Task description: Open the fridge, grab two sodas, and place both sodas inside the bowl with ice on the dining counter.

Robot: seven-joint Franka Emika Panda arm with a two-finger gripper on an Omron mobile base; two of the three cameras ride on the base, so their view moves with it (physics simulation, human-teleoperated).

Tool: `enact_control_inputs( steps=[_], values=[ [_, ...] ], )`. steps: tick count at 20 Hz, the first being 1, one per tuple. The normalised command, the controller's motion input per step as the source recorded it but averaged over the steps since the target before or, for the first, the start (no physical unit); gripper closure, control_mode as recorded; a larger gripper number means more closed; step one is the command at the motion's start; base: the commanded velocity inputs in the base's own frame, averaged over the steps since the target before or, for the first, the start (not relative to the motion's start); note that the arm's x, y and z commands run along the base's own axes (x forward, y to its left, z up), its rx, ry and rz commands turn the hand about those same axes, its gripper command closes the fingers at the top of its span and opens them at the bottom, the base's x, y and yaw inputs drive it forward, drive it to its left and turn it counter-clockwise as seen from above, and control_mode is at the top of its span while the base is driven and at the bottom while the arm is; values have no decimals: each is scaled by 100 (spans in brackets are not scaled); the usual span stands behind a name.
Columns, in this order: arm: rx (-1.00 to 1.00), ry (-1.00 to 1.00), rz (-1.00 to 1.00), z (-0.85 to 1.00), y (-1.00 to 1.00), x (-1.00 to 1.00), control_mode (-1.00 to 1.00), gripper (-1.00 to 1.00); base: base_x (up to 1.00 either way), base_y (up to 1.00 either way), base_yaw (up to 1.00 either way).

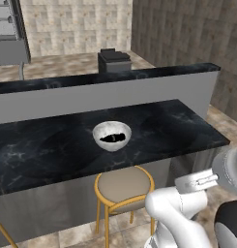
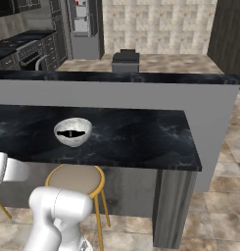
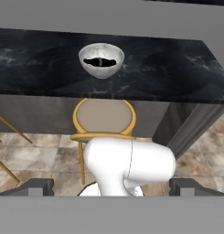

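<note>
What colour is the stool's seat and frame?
Tan seat, yellow-gold frame on the stool; clearest in the hand view.

**A home kitchen with a dining bar**

A long black marbled counter (image 1: 163, 131) with a raised back ledge (image 2: 116, 77) is running across the room, and a round stool (image 1: 124, 186) is standing tucked beneath it. A bowl (image 2: 72, 131) is sitting on the counter. Beyond the ledge, a tall grey fridge (image 2: 84, 29) and dark cabinets with an oven (image 2: 31, 54) are lining the far side, with tiled wall (image 2: 156, 24) and stone floor showing.
</note>
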Motion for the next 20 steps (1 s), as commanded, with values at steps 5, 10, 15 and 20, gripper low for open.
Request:
enact_control_inputs(
  steps=[5, 10, 15, 20],
  values=[
    [3, -6, -7, -3, -28, -23, 100, -100, -6, -18, -4],
    [0, 0, 0, 0, 0, 0, 100, -100, -15, -100, -33],
    [0, 0, 0, 0, 0, 0, 100, -100, 0, -100, -36],
    [0, 0, 0, 0, 0, 0, 100, -100, 7, -100, -32]
  ],
)
